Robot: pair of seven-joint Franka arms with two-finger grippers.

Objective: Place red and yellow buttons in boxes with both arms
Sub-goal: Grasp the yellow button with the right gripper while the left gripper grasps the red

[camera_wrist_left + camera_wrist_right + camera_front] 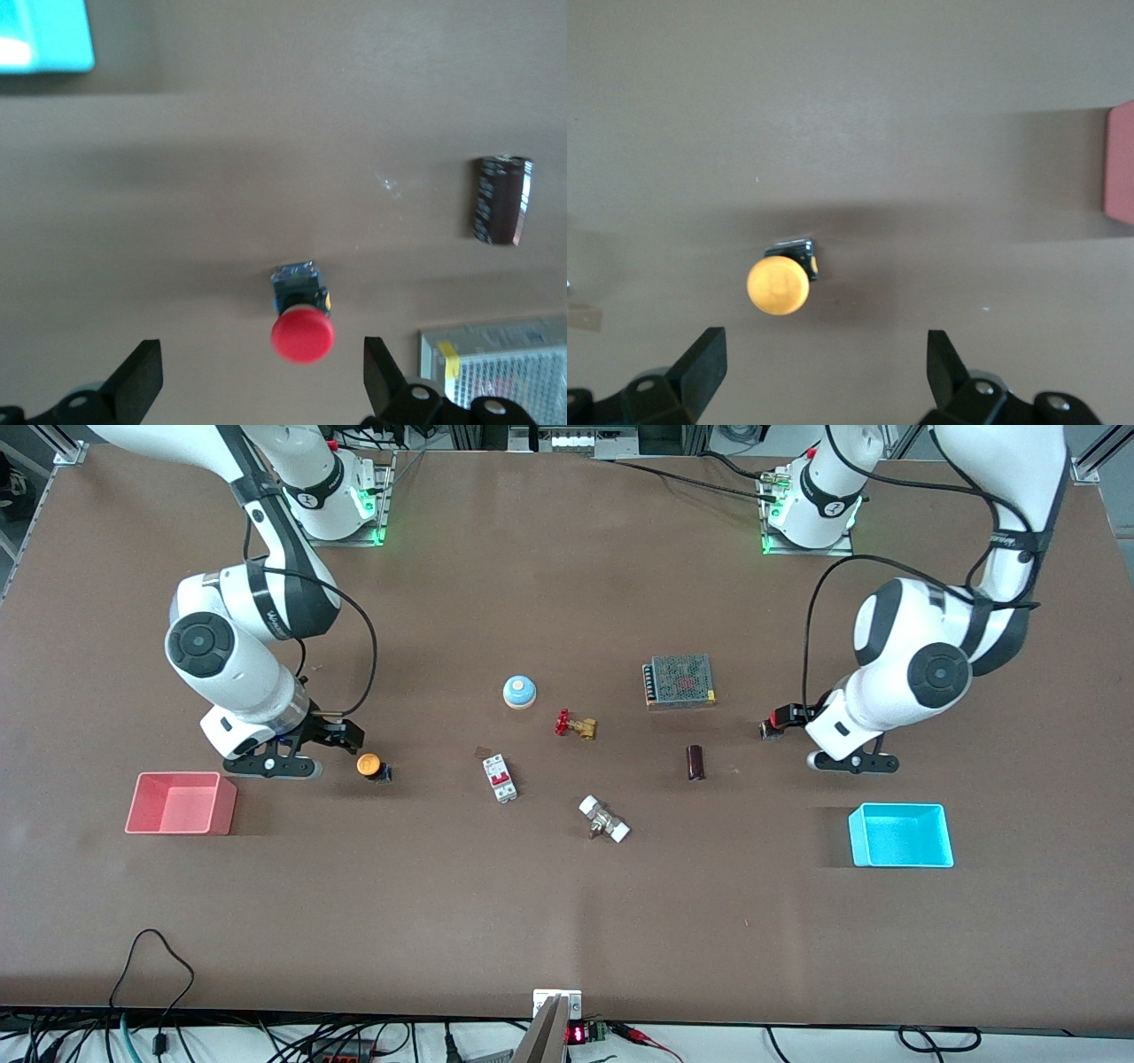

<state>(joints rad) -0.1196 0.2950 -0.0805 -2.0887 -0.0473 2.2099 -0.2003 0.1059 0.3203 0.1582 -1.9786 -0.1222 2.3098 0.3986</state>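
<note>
We found the yellow button (373, 766) standing upright on the table (567, 921), cap up and black body down. The right gripper (341, 732) hovered just beside it, fingers (702, 359) spread wide.

The red button (301, 316) was beside the left gripper (772, 724), whose fingers (142, 374) also stood apart; in the front view it was mostly hidden, so we judged it from the left wrist view, cap up. The cyan box (902, 834) sat nearer the front camera. We could read no lettering on either button.
</note>
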